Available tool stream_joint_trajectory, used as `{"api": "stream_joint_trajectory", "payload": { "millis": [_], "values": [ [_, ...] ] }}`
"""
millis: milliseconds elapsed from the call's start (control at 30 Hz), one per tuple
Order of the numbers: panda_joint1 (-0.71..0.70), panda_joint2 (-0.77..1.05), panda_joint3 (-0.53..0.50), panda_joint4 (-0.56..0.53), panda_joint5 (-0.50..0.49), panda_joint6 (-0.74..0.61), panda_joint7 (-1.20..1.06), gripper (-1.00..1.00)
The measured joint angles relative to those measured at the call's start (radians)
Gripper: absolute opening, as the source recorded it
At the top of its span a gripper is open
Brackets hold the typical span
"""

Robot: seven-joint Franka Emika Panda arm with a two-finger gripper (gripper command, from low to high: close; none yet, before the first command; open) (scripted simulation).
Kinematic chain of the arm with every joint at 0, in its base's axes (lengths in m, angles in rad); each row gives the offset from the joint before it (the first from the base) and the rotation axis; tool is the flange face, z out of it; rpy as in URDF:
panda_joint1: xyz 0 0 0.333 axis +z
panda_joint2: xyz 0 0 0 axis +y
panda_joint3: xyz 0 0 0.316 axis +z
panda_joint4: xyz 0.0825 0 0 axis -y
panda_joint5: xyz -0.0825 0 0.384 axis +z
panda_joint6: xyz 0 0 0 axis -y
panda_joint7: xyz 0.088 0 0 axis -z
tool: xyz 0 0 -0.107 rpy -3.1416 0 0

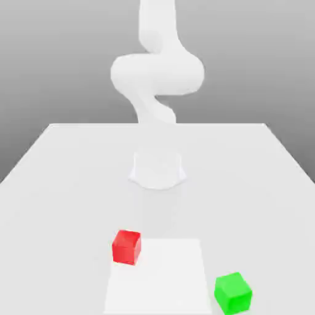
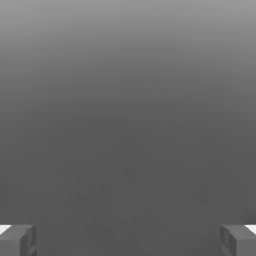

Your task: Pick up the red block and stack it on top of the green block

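My gripper (image 2: 128,240) is standing wide and empty; in the exterior view, the red cube (image 1: 126,248) is lying at seven o'clock from my arm's base (image 1: 157,171).

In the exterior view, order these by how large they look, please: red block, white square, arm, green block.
1. Arm
2. White square
3. Green block and red block: too close to rank, the green sits nearer the camera.
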Motion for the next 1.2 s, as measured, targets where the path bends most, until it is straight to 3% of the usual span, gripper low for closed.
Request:
{"api": "stream_joint_trajectory", "payload": {
  "millis": [567,800,833,1067,1200],
  "values": [
    [-0.085,0.634,-0.071,-0.457,-0.007,0.422,0.034,0.0],
    [-0.109,0.895,-0.044,-0.46,0.055,0.635,-0.009,0.0],
    [-0.119,0.928,-0.032,-0.456,0.063,0.663,-0.014,-1.0],
    [-0.125,0.936,-0.026,-0.455,0.062,0.67,-0.014,-1.0],
    [-0.118,0.816,-0.044,-0.472,0.02,0.568,0.016,-1.0]
  ]
}}
